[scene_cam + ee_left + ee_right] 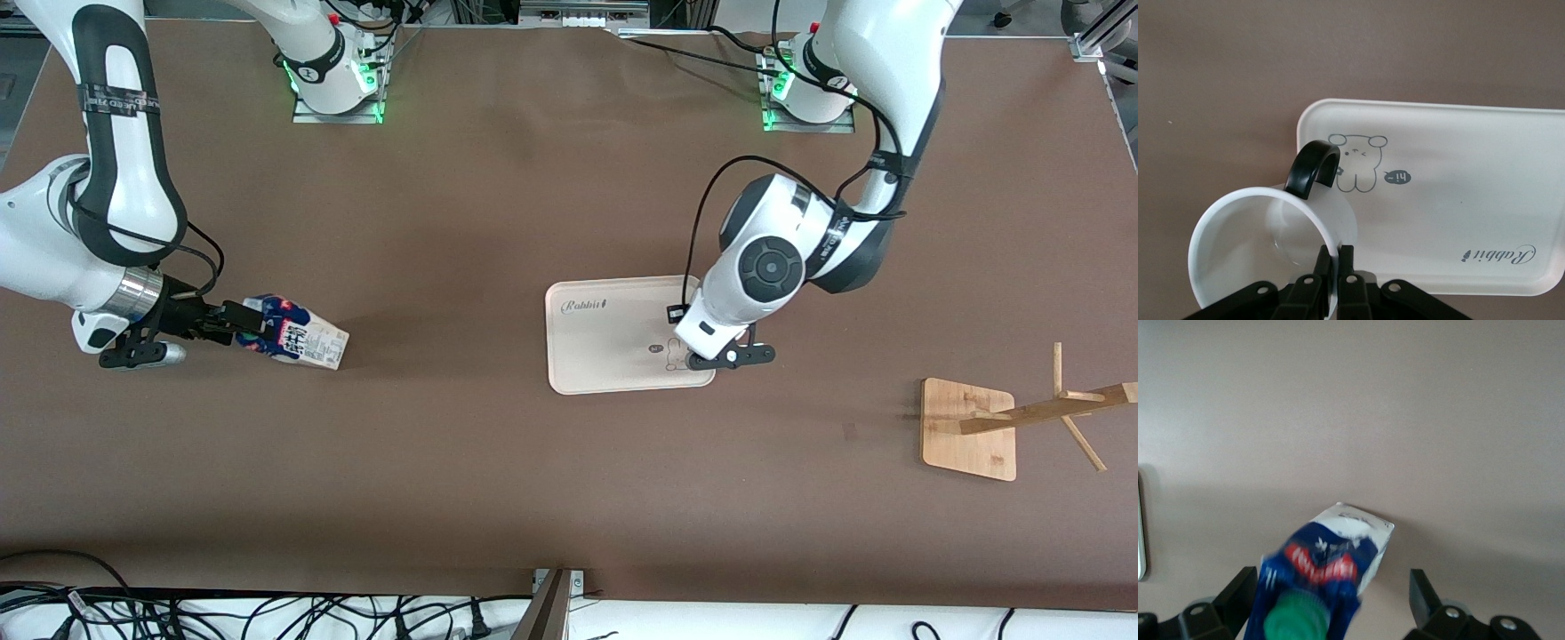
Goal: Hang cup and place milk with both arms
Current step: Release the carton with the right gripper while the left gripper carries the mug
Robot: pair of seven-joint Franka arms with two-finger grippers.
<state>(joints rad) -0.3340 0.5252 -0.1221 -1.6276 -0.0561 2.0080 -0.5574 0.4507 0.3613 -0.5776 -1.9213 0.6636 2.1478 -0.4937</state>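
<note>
The milk (298, 333), a blue-topped carton with a green cap, stands upright at the right arm's end of the table, its cap end toward my right gripper (242, 324). In the right wrist view the milk (1328, 570) shows between the fingers (1243, 590) of my right gripper (1333, 592), which stands open around it. My left gripper (1338, 259) is shut on the rim of the white cup (1238, 220), whose black handle (1313, 167) points away from the fingers. In the front view the left gripper (716, 357) is over the tray's corner and hides the cup.
A cream tray (605, 342) printed with "Rabbit" and a small bear lies mid-table. A wooden cup rack (973, 427) on a square base stands toward the left arm's end, its pegs sticking out. Cables run along the table edge nearest the front camera.
</note>
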